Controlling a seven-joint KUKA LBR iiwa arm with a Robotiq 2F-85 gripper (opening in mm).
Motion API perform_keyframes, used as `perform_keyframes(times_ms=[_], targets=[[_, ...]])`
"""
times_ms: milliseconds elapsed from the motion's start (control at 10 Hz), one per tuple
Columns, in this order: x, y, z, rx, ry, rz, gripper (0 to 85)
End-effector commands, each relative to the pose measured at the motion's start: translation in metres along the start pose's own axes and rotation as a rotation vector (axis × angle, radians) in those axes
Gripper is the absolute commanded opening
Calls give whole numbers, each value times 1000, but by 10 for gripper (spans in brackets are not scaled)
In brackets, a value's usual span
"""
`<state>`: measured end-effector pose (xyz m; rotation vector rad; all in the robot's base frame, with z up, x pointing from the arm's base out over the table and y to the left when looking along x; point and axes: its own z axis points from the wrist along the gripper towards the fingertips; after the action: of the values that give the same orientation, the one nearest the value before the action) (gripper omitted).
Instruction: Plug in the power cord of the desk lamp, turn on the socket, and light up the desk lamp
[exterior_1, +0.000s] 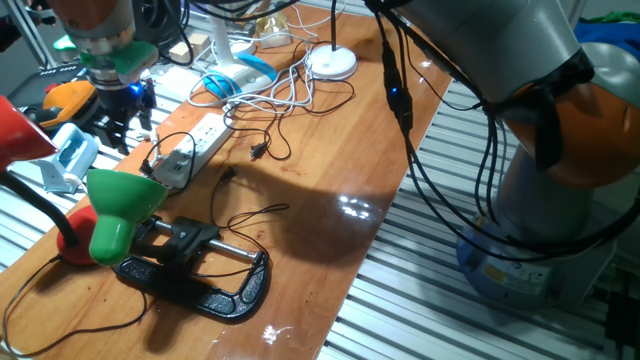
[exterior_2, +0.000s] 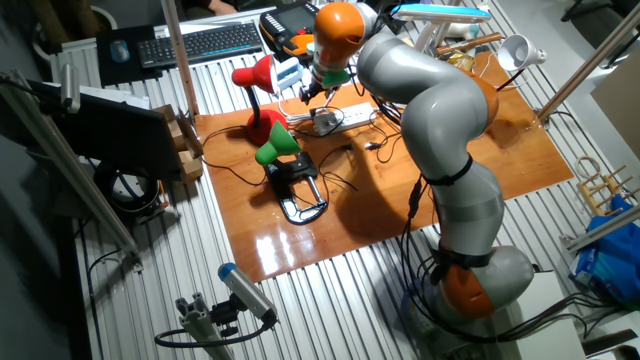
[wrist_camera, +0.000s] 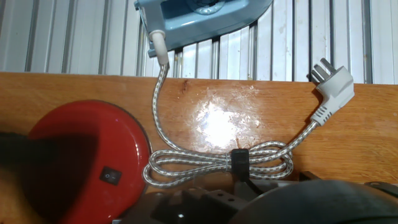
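Note:
The socket (exterior_1: 200, 142), a long white strip, lies on the wooden table (exterior_1: 330, 170), also seen as the socket (exterior_2: 345, 119) in the other fixed view. A small black plug (exterior_1: 258, 152) on a thin black cord lies loose on the wood just right of it. A green desk lamp (exterior_1: 120, 208) is held in a black clamp (exterior_1: 205, 280); a red desk lamp (exterior_2: 254, 80) stands behind it, its round base (wrist_camera: 87, 158) with a black switch filling the hand view's lower left. My gripper (exterior_1: 128, 108) hovers by the strip's near end, fingers apart, holding nothing.
A blue appliance (wrist_camera: 199, 15) with a braided cord and white plug (wrist_camera: 333, 93) lies at the table's edge. A white round lamp base (exterior_1: 332, 63) and tangled white cables (exterior_1: 285, 95) sit at the far end. A keyboard (exterior_2: 205, 42) lies beyond the table.

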<state>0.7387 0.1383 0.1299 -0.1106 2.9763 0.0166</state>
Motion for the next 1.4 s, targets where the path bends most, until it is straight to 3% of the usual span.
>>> perform_keyframes(times_ms=[0,200,300,1300], targets=[[0,0,1,-2,0,-3,680],[0,-1,1,-4,-4,-5,680],[0,-2,2,-4,-7,-7,510],[6,0,10,-8,-10,0,510]])
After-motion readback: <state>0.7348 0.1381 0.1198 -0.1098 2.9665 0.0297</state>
